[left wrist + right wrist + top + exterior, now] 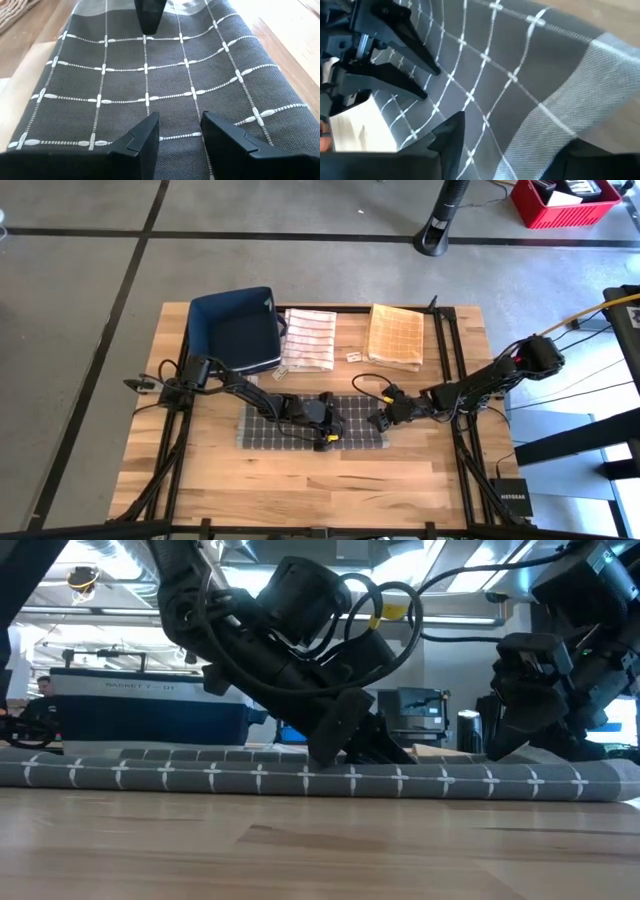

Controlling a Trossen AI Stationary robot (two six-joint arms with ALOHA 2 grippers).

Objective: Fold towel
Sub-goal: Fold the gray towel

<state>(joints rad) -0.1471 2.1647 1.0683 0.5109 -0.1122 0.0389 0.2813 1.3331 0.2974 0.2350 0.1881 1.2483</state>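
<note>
Wooden table (300,480); grey towel (300,435) lengthwise left-right.

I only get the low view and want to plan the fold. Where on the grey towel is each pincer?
Observer: From above, the left pincer is near the middle of the towel.
Operator: And the right one?
Observer: The right pincer is at the towel's right edge.
Operator: Is the left one gripping?
Observer: No. Its wrist view shows its fingers apart, with no cloth pinched between them.
</note>
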